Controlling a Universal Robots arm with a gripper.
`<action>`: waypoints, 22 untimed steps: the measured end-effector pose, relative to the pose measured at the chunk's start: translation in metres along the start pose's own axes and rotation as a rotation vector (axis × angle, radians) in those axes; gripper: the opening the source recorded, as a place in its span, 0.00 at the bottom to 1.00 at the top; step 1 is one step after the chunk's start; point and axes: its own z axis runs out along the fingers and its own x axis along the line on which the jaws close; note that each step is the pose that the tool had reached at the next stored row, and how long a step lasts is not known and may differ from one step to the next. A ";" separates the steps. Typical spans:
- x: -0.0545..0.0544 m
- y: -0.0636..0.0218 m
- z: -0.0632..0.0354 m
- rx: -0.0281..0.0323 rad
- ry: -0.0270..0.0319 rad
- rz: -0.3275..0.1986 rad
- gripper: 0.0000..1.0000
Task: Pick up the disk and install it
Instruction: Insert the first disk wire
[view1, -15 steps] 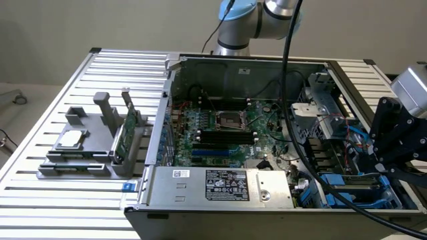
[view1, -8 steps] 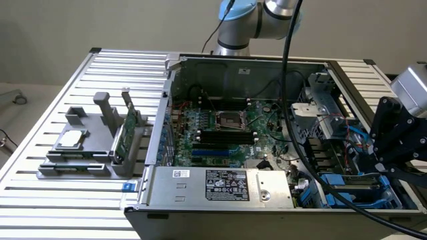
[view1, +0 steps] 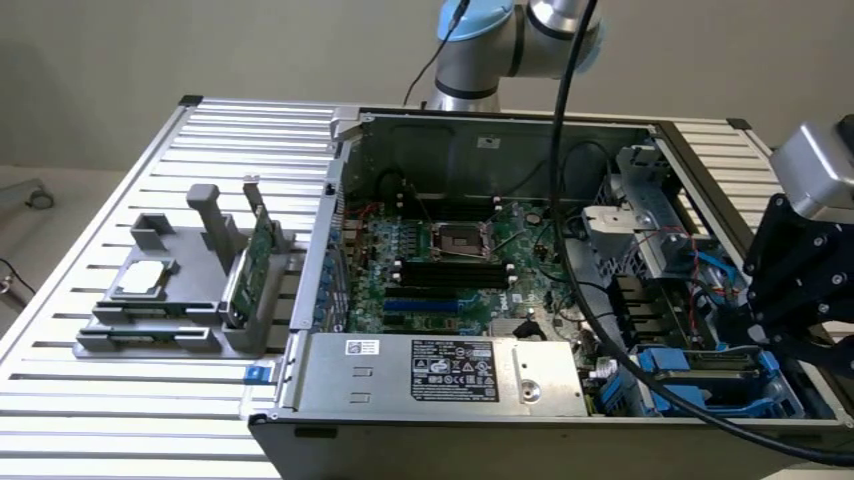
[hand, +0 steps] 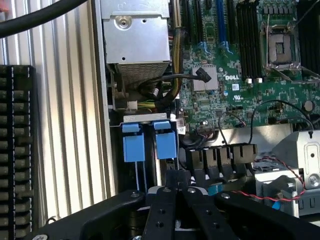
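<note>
The step in hand looks like the seating of the disk (hand: 134, 147) in the drive bay at the computer case's (view1: 467, 125) near corner on the exterior view's right, beside the power supply (view1: 441, 370). In the wrist view the two bright blue tabs of its carrier stand side by side under a pale crossbar, just inside the case wall. The gripper (hand: 175, 192) hangs directly over that bay with its black fingers clenched, tips meeting close to the tabs. I cannot tell whether they pinch part of the carrier or merely press near it. To do this well, I judge that the carrier must stay square to the bay's rails: any tilt would likely jam it partway, so the push should run straight along the slot, not across it. Both tabs ought to end level with each other, a fair sign of full seating. The thick black cable (view1: 627, 360) drapes over the case's near right corner close to the bay, and thin red and black wires (hand: 260, 192) lie just beside the fingers. Either could snag, so the wrist should hold clear of both. The motherboard (view1: 441, 260) lies well apart from this work.
</note>
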 end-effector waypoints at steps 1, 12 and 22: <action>0.000 0.0000 0.0003 0.0023 -0.0018 0.018 0.18; 0.001 -0.0004 0.0040 0.0280 -0.0225 0.215 0.43; 0.001 -0.0007 0.0066 0.0516 -0.0413 0.396 0.43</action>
